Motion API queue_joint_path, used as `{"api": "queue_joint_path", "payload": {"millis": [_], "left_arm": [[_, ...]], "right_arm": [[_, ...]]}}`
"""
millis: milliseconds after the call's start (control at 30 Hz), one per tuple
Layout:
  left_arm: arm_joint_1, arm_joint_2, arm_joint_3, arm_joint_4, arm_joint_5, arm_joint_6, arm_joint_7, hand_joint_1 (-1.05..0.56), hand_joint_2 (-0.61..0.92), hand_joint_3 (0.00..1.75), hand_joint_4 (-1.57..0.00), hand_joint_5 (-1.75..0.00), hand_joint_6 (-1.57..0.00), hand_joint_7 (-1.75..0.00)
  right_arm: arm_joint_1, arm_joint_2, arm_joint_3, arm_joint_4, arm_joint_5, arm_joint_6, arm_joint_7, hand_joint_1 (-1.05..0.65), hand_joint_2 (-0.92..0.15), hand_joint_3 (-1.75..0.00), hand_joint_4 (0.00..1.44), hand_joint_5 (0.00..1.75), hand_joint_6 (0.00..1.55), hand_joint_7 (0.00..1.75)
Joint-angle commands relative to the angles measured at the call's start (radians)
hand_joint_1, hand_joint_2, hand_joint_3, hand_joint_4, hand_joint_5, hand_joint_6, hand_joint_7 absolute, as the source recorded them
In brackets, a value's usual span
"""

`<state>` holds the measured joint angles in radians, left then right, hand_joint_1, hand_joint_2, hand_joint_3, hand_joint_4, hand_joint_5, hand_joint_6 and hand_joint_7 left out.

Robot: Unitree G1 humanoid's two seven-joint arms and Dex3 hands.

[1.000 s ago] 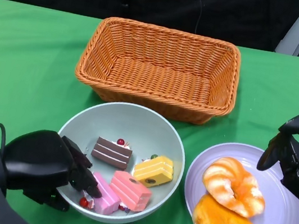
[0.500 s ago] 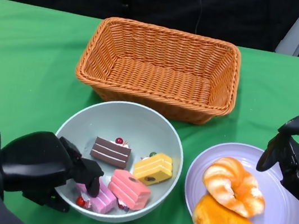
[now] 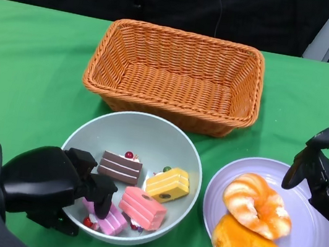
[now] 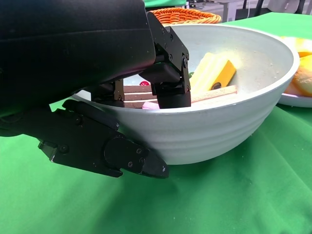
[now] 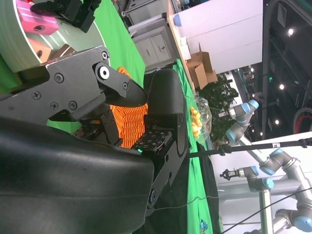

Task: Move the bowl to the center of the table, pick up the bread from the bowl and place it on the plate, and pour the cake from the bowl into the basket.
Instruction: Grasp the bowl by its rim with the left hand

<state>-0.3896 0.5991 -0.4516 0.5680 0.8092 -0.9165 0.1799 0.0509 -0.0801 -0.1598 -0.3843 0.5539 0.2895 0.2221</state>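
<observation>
With its fingers hooked over the rim, the left hand (image 3: 48, 186) grips the bowl (image 3: 150, 137) at seven o'clock; the bowl sits mid-tabletop, basket (image 3: 175, 75) at twelve, plate (image 3: 313, 235) with both breads at three; the right hand (image 3: 325, 174) hovers empty, fingers nearly closed; the danger is that one-sided pinch slipping on the lift, or a hasty tilt spilling cake (image 3: 142, 208) short of the basket.

worktop (image 3: 29, 71): green
basket (image 3: 175, 75): orange weave
bowl (image 3: 150, 135): pale grey-green
plate (image 3: 315, 238): lilac
cakes (image 3: 141, 189): brown-striped, yellow, pink
bread (image 3: 257, 204): orange, white-swirled
</observation>
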Motion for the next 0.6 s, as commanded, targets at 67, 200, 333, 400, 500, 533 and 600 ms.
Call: {"api": "queue_joint_path", "payload": {"millis": [67,200,333,400,500,533,600], "left_arm": [[0.002,0.008,-0.002,0.015,0.002,0.010,-0.009,-0.34,0.92,0.00,-0.53,-1.75,-0.46,-1.54],[0.002,0.008,-0.002,0.019,0.004,0.007,0.001,-0.33,0.91,0.00,-0.53,-1.75,-0.46,-1.55],[0.005,0.006,0.000,0.018,0.013,0.006,0.018,-0.32,0.90,0.00,-0.54,-1.74,-0.47,-1.53],[0.006,0.006,0.000,0.018,0.013,0.006,0.019,-0.32,0.90,0.00,-0.54,-1.74,-0.48,-1.52],[0.003,0.006,-0.003,0.024,0.014,0.005,0.017,-0.33,0.91,0.00,-0.52,-1.74,-0.48,-1.49],[0.000,0.007,-0.006,0.027,0.019,0.005,0.018,-0.33,0.91,0.00,-0.52,-1.72,-0.48,-1.46],[-0.004,0.012,-0.012,0.018,0.029,0.023,-0.003,-0.38,0.92,0.05,-0.55,-1.56,-0.55,-1.25]], "right_arm": [[0.005,-0.008,-0.013,-0.003,0.005,-0.004,0.002,-0.10,-0.73,-0.86,0.72,1.67,0.70,1.30],[0.005,-0.007,-0.013,-0.005,0.002,-0.001,-0.005,-0.10,-0.73,-0.86,0.72,1.66,0.71,1.29],[0.006,-0.009,-0.012,-0.007,0.001,0.000,-0.004,-0.10,-0.72,-0.86,0.72,1.66,0.70,1.29],[0.007,-0.010,-0.012,-0.008,0.001,-0.001,-0.003,-0.10,-0.72,-0.85,0.72,1.67,0.70,1.29],[0.006,-0.009,-0.015,-0.003,0.008,-0.001,0.001,-0.10,-0.73,-0.85,0.71,1.67,0.69,1.29],[0.006,-0.009,-0.016,-0.002,0.010,0.000,0.003,-0.09,-0.73,-0.85,0.71,1.67,0.69,1.29],[0.005,-0.010,-0.015,-0.002,0.008,0.001,0.001,-0.10,-0.73,-0.84,0.72,1.67,0.70,1.28]]}}
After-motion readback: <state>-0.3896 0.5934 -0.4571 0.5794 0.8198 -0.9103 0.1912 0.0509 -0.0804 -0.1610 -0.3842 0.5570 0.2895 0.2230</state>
